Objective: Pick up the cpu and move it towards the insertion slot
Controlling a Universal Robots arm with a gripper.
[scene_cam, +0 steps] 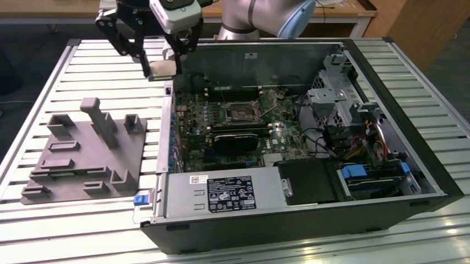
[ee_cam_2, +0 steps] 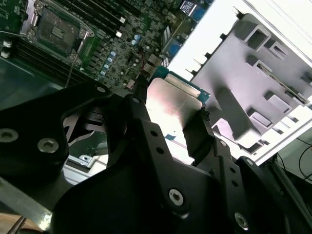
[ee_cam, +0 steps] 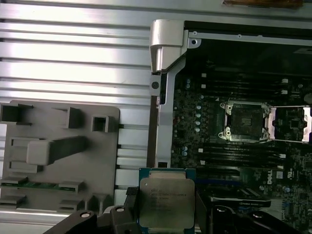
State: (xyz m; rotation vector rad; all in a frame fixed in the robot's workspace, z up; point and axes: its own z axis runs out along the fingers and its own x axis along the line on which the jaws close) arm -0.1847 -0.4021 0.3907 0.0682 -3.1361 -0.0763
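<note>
The cpu [ee_cam: 165,204] is clamped between the two black fingers [ee_cam_2: 199,134] of the gripper [scene_cam: 163,67], held up in the air with its silver face showing in both wrist views. In the exterior view it hangs just outside the far corner of the open computer case [scene_cam: 411,137], above the slatted metal table [scene_cam: 96,82] and not touching it. Inside the case lies the green circuit board [scene_cam: 198,132], and the insertion slot [scene_cam: 240,110] sits in it, a dark square in a thin silver frame, uncovered and well apart from the cpu. Next to the slot, also inside the case, are a black card [scene_cam: 235,142], a grey metal box [scene_cam: 220,193] with a white label along the near wall, and a bundle of coloured cables [scene_cam: 364,146]. Outside the case, on the table, rests a grey plastic plate [scene_cam: 81,159] with upright blocks; a thin green strip [ee_cam: 41,185] lies in one of its recesses.
</note>
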